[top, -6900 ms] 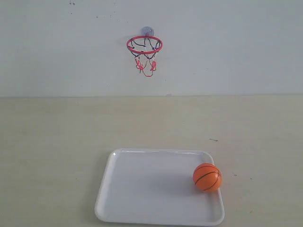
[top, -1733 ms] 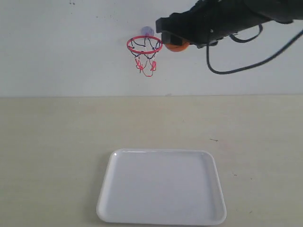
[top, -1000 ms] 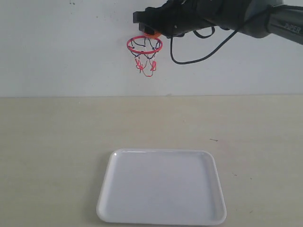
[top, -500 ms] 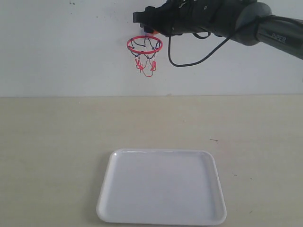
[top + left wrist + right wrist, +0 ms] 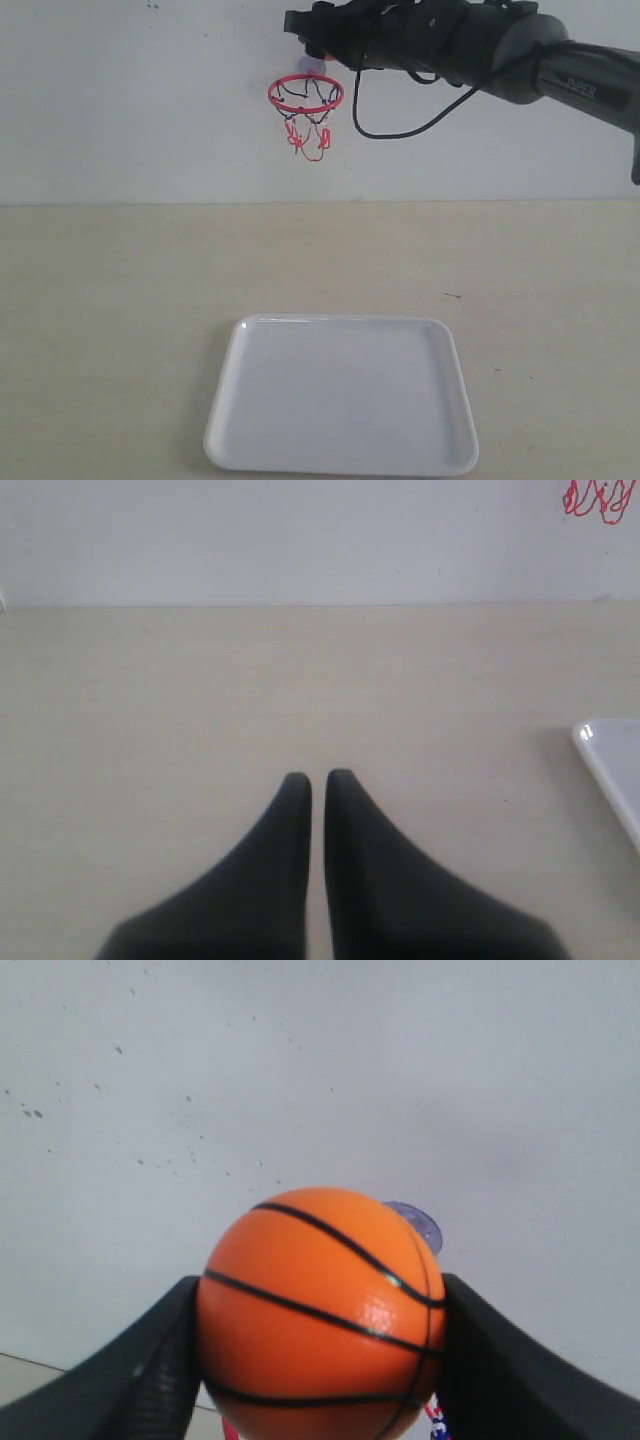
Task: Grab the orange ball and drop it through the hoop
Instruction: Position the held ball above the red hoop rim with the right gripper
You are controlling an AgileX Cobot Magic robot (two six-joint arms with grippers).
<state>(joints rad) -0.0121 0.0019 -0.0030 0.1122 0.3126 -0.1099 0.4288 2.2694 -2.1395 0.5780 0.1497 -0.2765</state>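
Observation:
The orange ball [image 5: 320, 1315], with black seam lines, sits squeezed between the two black fingers of my right gripper [image 5: 320, 1330]. In the exterior view that gripper [image 5: 312, 40] is held high against the wall, just above the hoop [image 5: 305, 95]; only a sliver of the orange ball [image 5: 325, 56] shows there. The hoop's red ring, black-and-red net and bluish suction cup [image 5: 420, 1225] hang on the white wall. My left gripper [image 5: 318, 780] hovers low over the bare table, fingers nearly touching with nothing between them.
A white tray [image 5: 340, 395] with nothing in it lies on the beige table near the front; its corner [image 5: 610, 770] shows in the left wrist view. The right arm's black cable [image 5: 400, 125] loops down beside the hoop.
The right gripper carried the ball from the tray up to the hoop, moved left over the ring, and in the last half second rose slightly above it.

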